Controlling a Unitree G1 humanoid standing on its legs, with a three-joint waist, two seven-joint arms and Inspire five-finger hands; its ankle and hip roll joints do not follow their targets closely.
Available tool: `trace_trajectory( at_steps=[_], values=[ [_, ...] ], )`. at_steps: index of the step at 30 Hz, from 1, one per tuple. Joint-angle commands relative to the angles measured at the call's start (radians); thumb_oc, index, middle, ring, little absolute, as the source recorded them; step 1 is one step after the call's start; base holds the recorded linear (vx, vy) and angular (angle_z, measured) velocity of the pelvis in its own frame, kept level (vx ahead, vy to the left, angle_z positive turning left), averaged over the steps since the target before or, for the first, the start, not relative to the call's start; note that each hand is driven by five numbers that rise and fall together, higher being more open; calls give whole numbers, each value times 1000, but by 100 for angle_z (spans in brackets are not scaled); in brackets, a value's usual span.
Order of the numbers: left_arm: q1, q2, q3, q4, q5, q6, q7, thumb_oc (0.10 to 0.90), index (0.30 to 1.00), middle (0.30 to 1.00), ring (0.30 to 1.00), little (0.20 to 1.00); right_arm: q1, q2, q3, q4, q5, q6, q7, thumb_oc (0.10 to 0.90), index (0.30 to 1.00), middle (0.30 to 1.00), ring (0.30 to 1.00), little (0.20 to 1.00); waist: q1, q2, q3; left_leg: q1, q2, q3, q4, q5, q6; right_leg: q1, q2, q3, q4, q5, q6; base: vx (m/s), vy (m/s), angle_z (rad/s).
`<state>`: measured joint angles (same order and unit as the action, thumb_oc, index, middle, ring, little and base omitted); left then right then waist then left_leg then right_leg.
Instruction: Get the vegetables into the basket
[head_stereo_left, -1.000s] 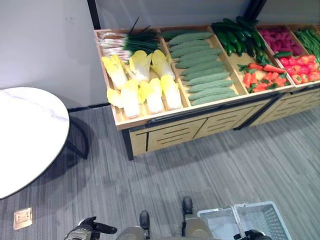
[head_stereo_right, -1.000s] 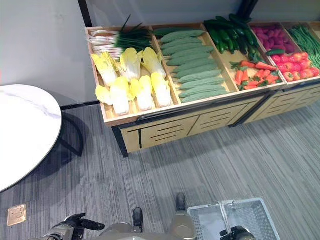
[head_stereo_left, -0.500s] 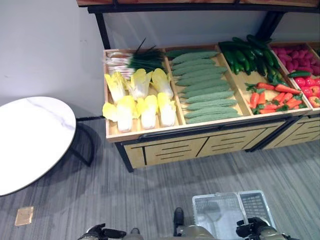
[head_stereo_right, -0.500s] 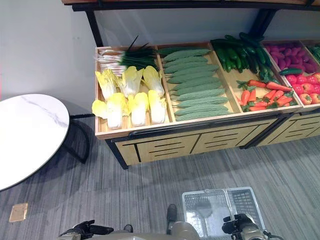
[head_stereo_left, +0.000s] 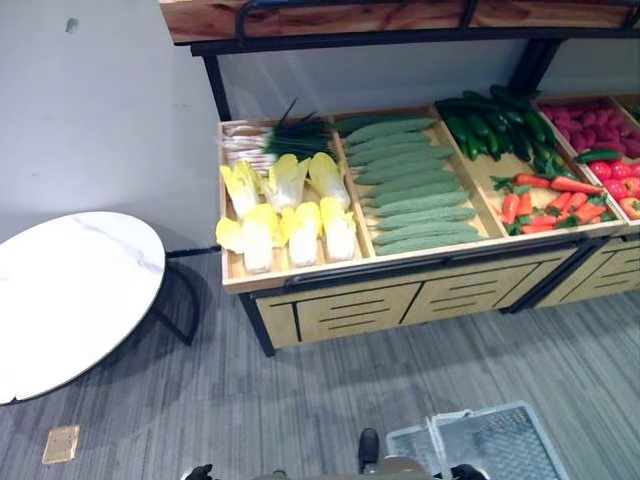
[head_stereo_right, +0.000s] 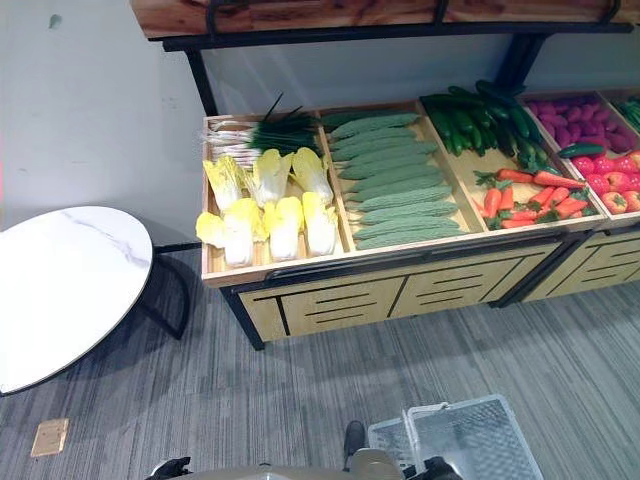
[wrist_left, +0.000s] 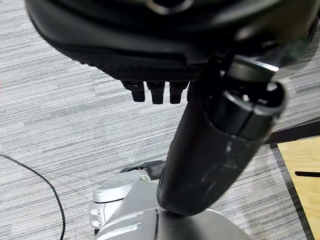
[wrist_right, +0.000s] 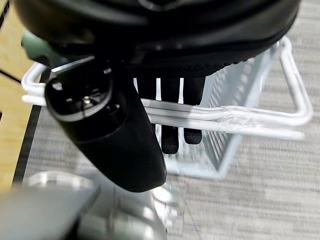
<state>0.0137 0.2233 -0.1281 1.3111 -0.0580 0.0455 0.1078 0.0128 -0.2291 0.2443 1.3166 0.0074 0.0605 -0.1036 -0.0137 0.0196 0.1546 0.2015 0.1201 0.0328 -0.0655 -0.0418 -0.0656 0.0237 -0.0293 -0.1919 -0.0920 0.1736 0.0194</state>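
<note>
Left eye view: wooden produce stand (head_stereo_left: 400, 300) against the wall, well ahead of both hands. Bins from the robot's left: cabbages (head_stereo_left: 290, 205) with spring onions (head_stereo_left: 270, 140) behind them, then ridged pale-green gourds (head_stereo_left: 410, 185), then cucumbers (head_stereo_left: 495, 120) behind carrots (head_stereo_left: 545, 198), then tomatoes (head_stereo_left: 620, 182) at the right edge. All vegetables sit in their bins. White basket (head_stereo_left: 495, 445) at the bottom edge over the grey striped floor (head_stereo_left: 300, 400), with nothing visible inside. Round white table (head_stereo_left: 70, 290) close by on the left. Brass floor plate (head_stereo_left: 62, 444) near the lower-left corner.

Right eye view: same layout. Purple vegetables (head_stereo_right: 570, 115) in the far right bin behind the tomatoes. Wooden upper shelf (head_stereo_right: 350, 15) above the stand.

Left wrist view: left hand (wrist_left: 165, 55) holds nothing. Fingers (wrist_left: 156, 91) open under the palm, thumb (wrist_left: 210, 150) sticking out. Bare floor past the fingertips, corner of the stand's wood off to the thumb's far side.

Right wrist view: right hand (wrist_right: 150, 45) hooked on the basket handle (wrist_right: 225, 117). Fingers (wrist_right: 172, 120) curl down across the two white handle bars, thumb (wrist_right: 107, 135) on the near side. Basket mesh wall hangs directly beyond the fingertips, floor beneath it
</note>
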Motion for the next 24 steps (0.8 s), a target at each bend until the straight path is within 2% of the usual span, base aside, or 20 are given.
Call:
trace_trajectory(
  at_steps=[1,15,24],
  values=[
    [-18,-5,-41,35,19,-6,0,900,1000,1000,1000,1000,-59,-5,31,48,7,-18,-1,400,300,300,300,300,-1,-68,-14,-46,-43,71,-22,51,-26,172,-82,-4,9,-185,116,0,0,0],
    [-19,-6,-33,41,11,-6,4,900,1000,1000,1000,1000,-52,0,34,49,11,-18,3,400,300,300,300,300,1,-73,-10,-45,-47,70,-22,46,-22,172,-88,-6,12,-185,118,0,0,0],
    [-29,-15,7,-44,-118,-43,27,900,1000,1000,1000,1000,-47,3,27,49,16,-24,-9,400,300,300,300,300,8,-75,-12,-45,-51,62,-22,46,-23,178,-89,-14,10,-186,118,0,0,0]
  ],
)
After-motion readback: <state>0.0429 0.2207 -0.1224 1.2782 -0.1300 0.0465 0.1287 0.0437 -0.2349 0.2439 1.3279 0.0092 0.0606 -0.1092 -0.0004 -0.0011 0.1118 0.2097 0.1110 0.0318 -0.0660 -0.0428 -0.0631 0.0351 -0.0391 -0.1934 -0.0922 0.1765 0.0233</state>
